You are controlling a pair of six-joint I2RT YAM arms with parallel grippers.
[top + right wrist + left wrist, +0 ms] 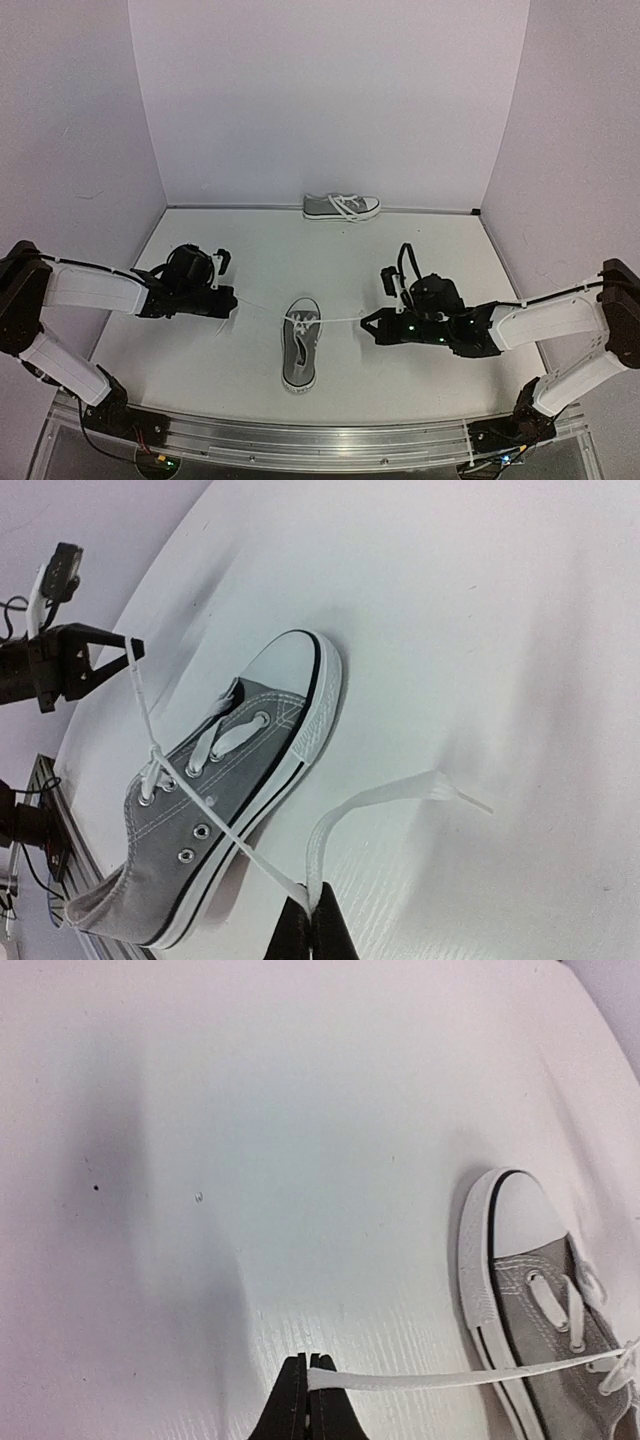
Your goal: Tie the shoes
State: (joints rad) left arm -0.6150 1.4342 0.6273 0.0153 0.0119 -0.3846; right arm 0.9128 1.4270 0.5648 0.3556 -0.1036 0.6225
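Observation:
A grey sneaker (300, 343) with white sole lies in the middle of the table, toe pointing away from the arms. Its white lace is pulled taut to both sides. My left gripper (228, 301) is shut on the left lace end (420, 1378), left of the shoe (545, 1330). My right gripper (372, 322) is shut on the right lace (262, 858), right of the shoe (215, 800); the frayed lace tip (440, 788) loops free past the jaws. The second grey sneaker (341, 207) stands against the back wall, its laces loose.
White walls enclose the table on three sides. A metal rail (300, 440) runs along the near edge between the arm bases. The left arm's gripper shows in the right wrist view (70, 665).

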